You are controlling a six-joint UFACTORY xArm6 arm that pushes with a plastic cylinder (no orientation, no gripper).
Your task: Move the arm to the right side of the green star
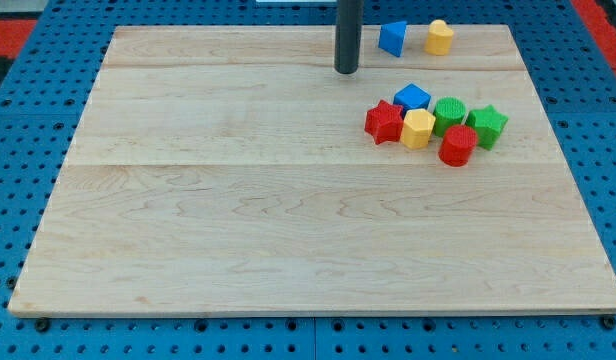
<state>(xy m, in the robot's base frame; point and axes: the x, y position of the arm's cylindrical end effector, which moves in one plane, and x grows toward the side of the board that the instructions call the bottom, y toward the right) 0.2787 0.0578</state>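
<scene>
The green star [487, 125] lies at the right end of a tight cluster of blocks at the view's upper right. To its left sit a green cylinder [449, 113], a red cylinder [457, 146], a yellow hexagon [418, 129], a red star [384, 122] and a blue cube [412, 97]. My tip [347, 70] stands at the view's top centre, well to the left of and above the cluster, touching no block.
A blue triangular block [393, 38] and a yellow block [439, 37] lie near the board's top edge, right of my tip. The wooden board [238, 220] rests on a blue perforated surface [18, 150].
</scene>
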